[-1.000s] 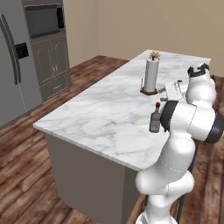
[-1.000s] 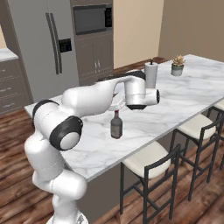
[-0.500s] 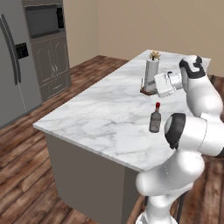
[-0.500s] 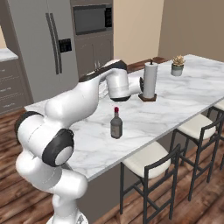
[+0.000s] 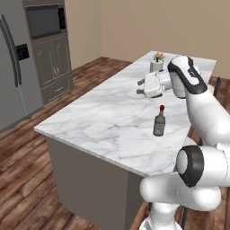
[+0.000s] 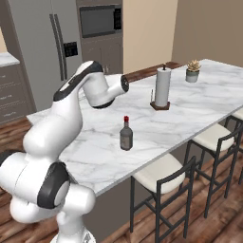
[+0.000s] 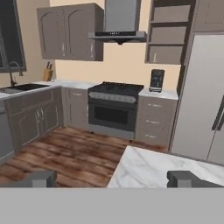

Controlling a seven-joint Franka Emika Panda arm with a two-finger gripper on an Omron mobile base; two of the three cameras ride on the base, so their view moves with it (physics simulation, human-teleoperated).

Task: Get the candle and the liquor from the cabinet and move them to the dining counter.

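Liquor (image 5: 159,121) stands upright on the dining counter (image 5: 103,121), in front of the gripper (image 7: 112,178), which gapes wide and empty, facing the far kitchen.

**Bottle left standing on the marble worktop**

The liquor (image 6: 126,134) is seen standing upright on the white marble worktop (image 6: 199,102), near its front edge. Its red cap is on. The white arm (image 6: 90,90) is bent above the worktop, behind the bottle and apart from it. A paper towel roll (image 6: 162,87) is set further back, and a small plant pot (image 6: 192,72) is placed beyond it. Stools (image 6: 163,178) are lined up along the front. A grey fridge (image 6: 45,45) is seen behind.
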